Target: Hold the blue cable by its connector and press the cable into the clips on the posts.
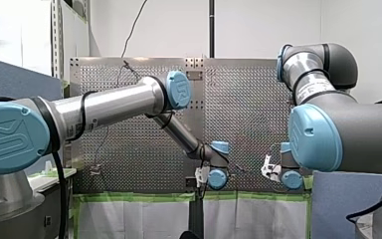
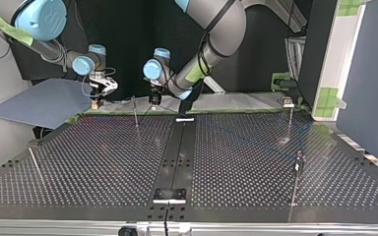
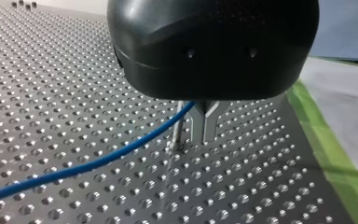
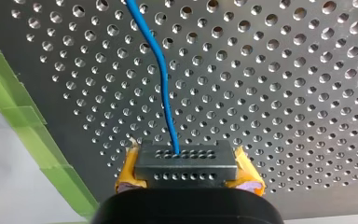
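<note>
Right wrist camera, single frame. My right gripper (image 4: 189, 176) is clamped on the connector (image 4: 186, 162), a dark block with two rows of small holes on its face. The yellow pads (image 4: 128, 173) press against both of its short sides. The blue cable (image 4: 163, 93) leaves the row of holes farther from the gripper and runs straight ahead over the perforated table (image 4: 289, 93), with one gentle bend partway along, until it passes out of frame. Green tape (image 4: 25, 128) lines the table's edge off to one side of the gripper, with a pale surface beyond it.
</note>
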